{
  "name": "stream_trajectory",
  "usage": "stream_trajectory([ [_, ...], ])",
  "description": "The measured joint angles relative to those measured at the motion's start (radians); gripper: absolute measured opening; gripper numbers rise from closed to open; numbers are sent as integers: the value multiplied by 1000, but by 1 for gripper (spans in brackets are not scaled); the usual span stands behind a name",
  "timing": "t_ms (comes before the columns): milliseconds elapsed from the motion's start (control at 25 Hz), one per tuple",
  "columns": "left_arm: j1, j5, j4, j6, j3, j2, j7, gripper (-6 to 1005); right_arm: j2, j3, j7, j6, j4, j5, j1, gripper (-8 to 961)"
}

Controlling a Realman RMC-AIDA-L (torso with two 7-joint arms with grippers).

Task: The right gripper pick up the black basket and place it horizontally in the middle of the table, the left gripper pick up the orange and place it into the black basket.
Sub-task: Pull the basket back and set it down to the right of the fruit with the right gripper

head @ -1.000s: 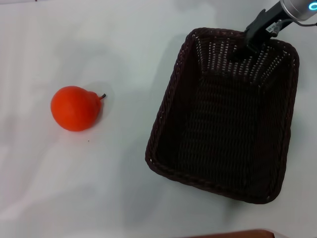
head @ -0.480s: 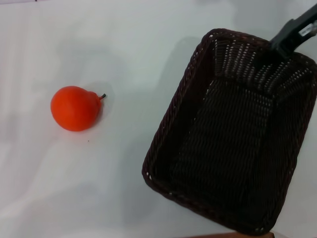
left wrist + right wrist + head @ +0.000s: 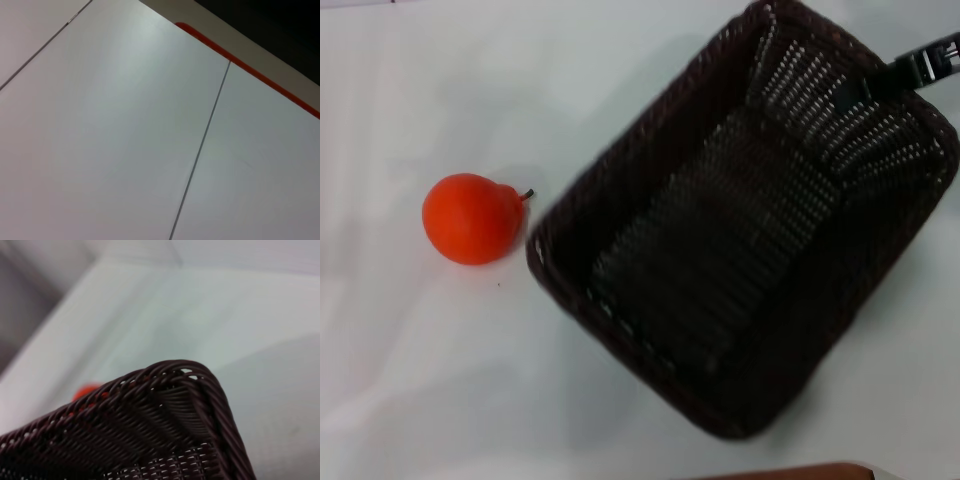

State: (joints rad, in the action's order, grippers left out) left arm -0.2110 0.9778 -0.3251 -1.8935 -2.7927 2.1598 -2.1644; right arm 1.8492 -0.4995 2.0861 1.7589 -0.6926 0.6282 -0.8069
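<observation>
Swinging round since a second ago, the black basket (image 3: 740, 220) has turned from roughly upright in the head view to a clear diagonal, and its near corner now sits just beside the orange (image 3: 472, 218), which has not moved. The right gripper (image 3: 905, 72) has slid out toward the right edge of the head view while keeping its place on the basket's far rim.

Its fingers are closed on that far wall, gripping the weave, and the basket looks blurred in the head view, so by my reading it is mid-rotation, not set down. The right wrist view shows the braided rim corner close up, with a sliver of orange colour showing past the rim; whether the basket touches the worktop (image 3: 620, 80) or hangs just above it I cannot tell.

As for progress, the first half is under way: the basket is gripped and being turned, but it is not yet lying horizontally in the middle. The second half has not begun. The orange rests on the worktop to the left, untouched, and the basket is empty. The left gripper appears in no view; its wrist camera sees only bare worktop with a seam and a red-edged border.
</observation>
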Motion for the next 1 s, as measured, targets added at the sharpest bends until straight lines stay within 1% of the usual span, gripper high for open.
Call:
stream_trajectory([
  [80, -3, 1, 0, 2, 2, 0, 0, 508, -11, 33, 30, -32, 42, 37, 21, 167],
  [160, -5, 2, 0, 4, 8, 0, -1, 507, -12, 63, 53, -66, 63, 67, 44, 167],
  [320, -5, 2, 0, 9, 14, -1, -1, 507, 9, 93, 130, -178, 75, 116, 90, 167],
  [480, -7, 2, 0, 13, 15, -3, -2, 507, 31, 96, 191, -284, 115, 147, 117, 168],
  [680, -7, 2, -2, 16, 22, -4, -2, 507, 60, 103, 202, -355, 158, 163, 120, 177],
  [720, -7, 2, -4, 16, 23, -4, -2, 508, 74, 107, 206, -386, 173, 178, 121, 180],
  [760, -7, 2, -4, 16, 23, -4, -2, 508, 74, 107, 206, -386, 173, 178, 121, 183],
  [880, -6, 2, -5, 16, 23, -5, -2, 508, 90, 108, 210, -429, 200, 197, 121, 192],
  [1000, -3, 2, -6, 17, 23, -6, -2, 508, 100, 108, 215, -467, 229, 207, 118, 200],
])
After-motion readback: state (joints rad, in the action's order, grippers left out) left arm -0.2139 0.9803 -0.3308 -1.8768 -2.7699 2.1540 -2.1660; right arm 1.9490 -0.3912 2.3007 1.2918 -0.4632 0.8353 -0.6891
